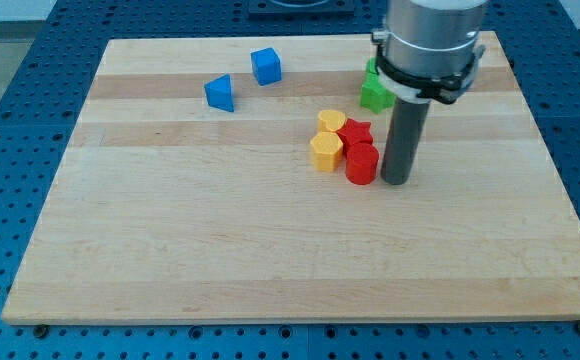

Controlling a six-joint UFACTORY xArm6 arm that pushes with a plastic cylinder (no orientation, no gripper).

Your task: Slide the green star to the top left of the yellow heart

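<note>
The green star [373, 93] lies near the view's top, right of centre, partly hidden behind the arm's grey housing. Another green piece [371, 68] peeks out just above it. The yellow heart [331, 121] lies below and left of the star, in a tight cluster with a yellow hexagon-like block [326, 152], a red star [355, 133] and a red cylinder [361, 164]. My tip [396, 181] rests on the board just right of the red cylinder, below the green star.
A blue triangular block [220, 93] and a blue cube [266, 66] lie at the view's upper left of centre. The wooden board [170, 250] ends at a blue perforated table on all sides.
</note>
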